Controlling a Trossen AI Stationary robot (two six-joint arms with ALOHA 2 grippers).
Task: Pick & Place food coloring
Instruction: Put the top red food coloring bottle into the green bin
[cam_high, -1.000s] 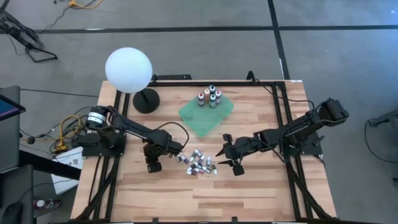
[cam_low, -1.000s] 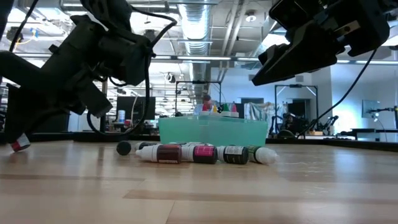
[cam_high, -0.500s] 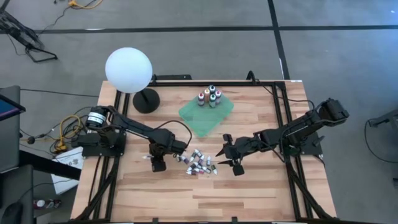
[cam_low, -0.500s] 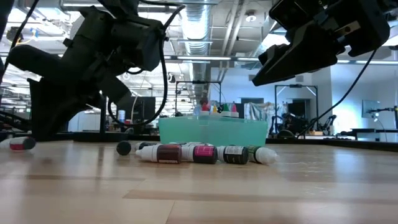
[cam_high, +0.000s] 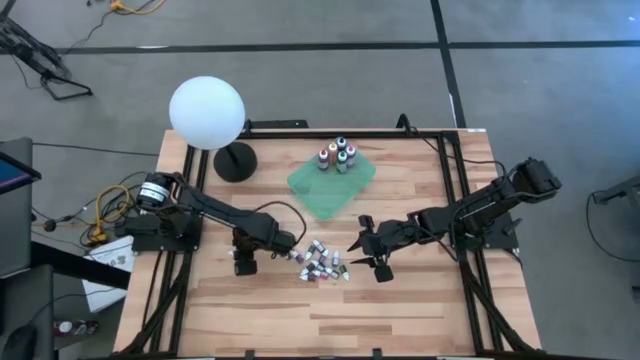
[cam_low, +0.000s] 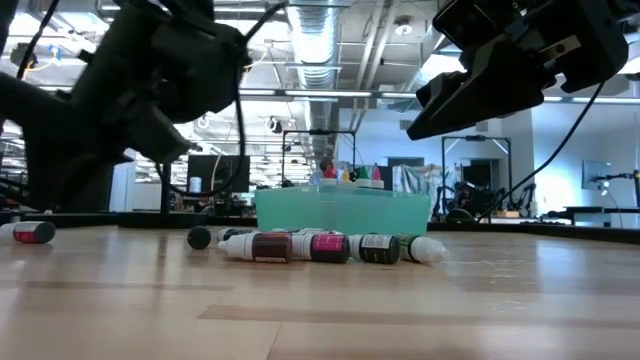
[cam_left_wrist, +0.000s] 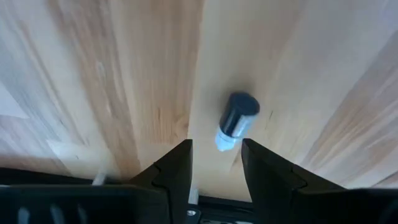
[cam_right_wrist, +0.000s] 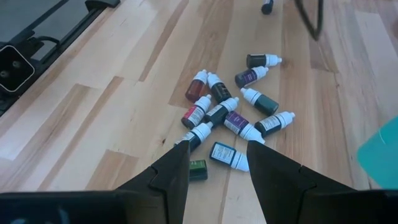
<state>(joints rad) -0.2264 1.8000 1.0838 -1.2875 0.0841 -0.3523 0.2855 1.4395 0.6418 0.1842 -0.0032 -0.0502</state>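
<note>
A heap of small food coloring bottles (cam_high: 320, 265) lies on its sides mid-table, seen also in the low view (cam_low: 330, 246) and the right wrist view (cam_right_wrist: 230, 112). Several more stand on the green square (cam_high: 332, 183) at the back. One dark bottle with a white tip (cam_left_wrist: 236, 121) lies alone on the wood to the heap's left (cam_low: 30, 232). My left gripper (cam_high: 243, 262) hangs open just above it, fingers pointing steeply down (cam_left_wrist: 216, 168). My right gripper (cam_high: 368, 258) hovers open at the heap's right side (cam_right_wrist: 217, 162), slanting down, clear of the bottles.
A white globe lamp (cam_high: 207, 113) on a black base (cam_high: 236, 160) stands at the back left. A lone dark bottle (cam_low: 199, 238) lies between the single bottle and the heap. Black frame rails run along the table's left and right edges. Bare wood lies toward the near edge.
My left gripper has opened and let go of the dark bottle, which went from tilted at the fingertips to lying flat on the table. The gripper has then risen a little and tipped more steeply downward. The right arm kept still.
</note>
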